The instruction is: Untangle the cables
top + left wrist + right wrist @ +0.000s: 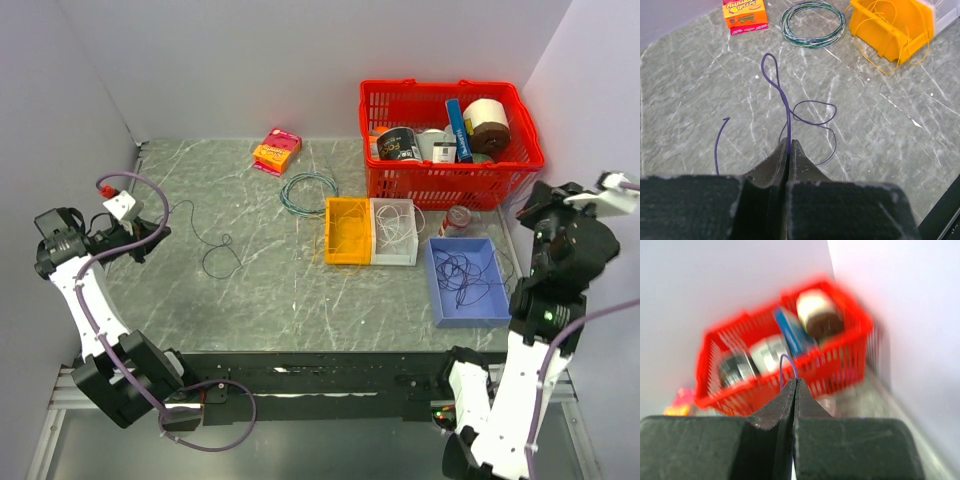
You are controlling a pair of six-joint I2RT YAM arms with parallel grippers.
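"How did the left gripper (789,142) stand?"

"Jaws pressed together, with a purple strand (786,107) pinched at the very tips."

"Which way did that strand run?"

"Straight away from the fingertips over the table (880,150), its long axis toward the orange box (744,15). It ended in a narrow loop. A wider loop curled off to the right, and a loose end lay on the left."

"And the right gripper (795,382)?"

"Clamped tight too, with a small wire arch (788,365) poking up from between its tips. The red basket (835,372) was blurred behind."

"The other cables?"

"Yellow strands (350,235) lay in the yellow bin (330,232), and dark strands (462,275) in the blue tray (436,290)."
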